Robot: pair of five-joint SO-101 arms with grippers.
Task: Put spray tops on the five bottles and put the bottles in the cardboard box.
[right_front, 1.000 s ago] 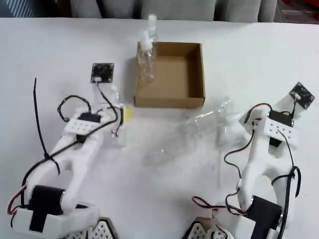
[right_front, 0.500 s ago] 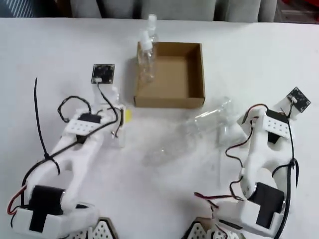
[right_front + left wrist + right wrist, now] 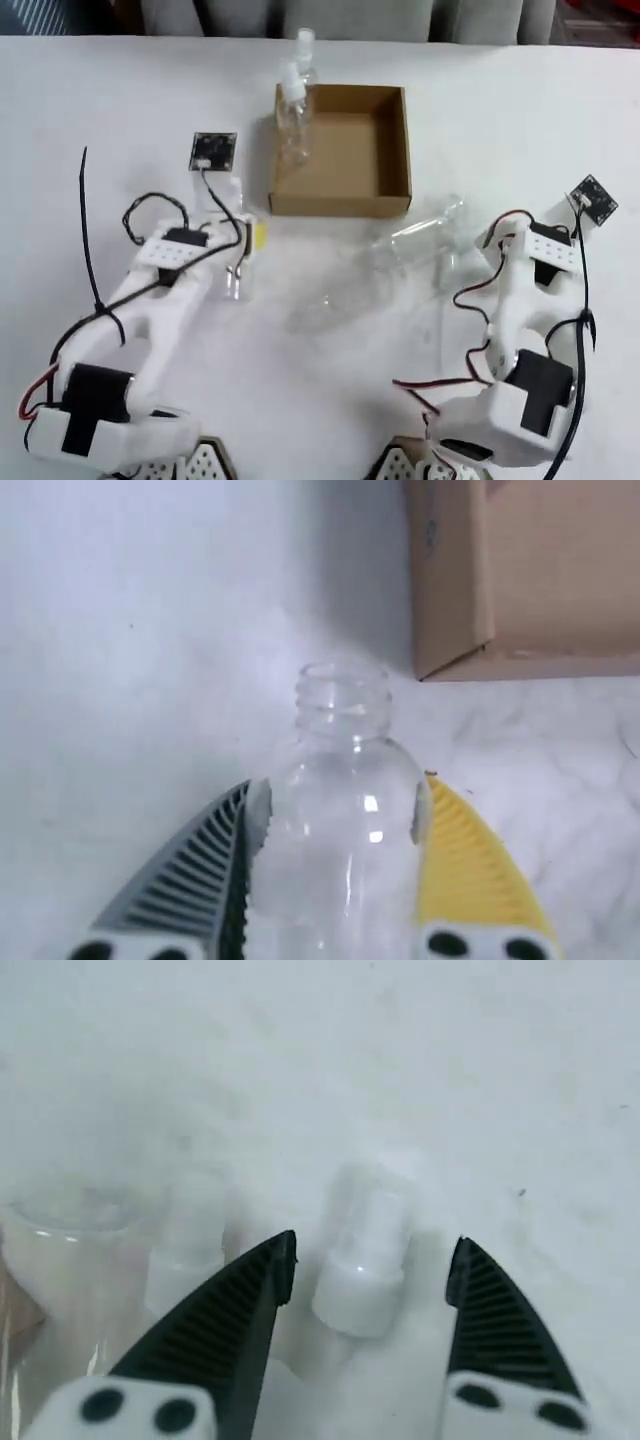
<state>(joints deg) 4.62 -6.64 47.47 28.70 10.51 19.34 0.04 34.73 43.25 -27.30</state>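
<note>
Change: right arm has drawn back toward its base.
Left gripper (image 3: 342, 792): clamped on an uncapped clear bottle (image 3: 345, 730), near the cardboard box (image 3: 520, 570) corner.
Middle: 2 loose bottles lie on the table (image 3: 100, 90).
Right gripper (image 3: 373, 1245): spread wide, astride a white spray top (image 3: 362, 1285).

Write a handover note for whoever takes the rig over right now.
Left gripper: shut on an uncapped bottle near the cardboard box.
Right gripper: open astride an upright spray top; second top beside it.
Done: two topped bottles at the box's far left corner; inside or outside, cannot tell.
To do: top the held bottle and the two clear bottles lying between the arms, box all.
</note>
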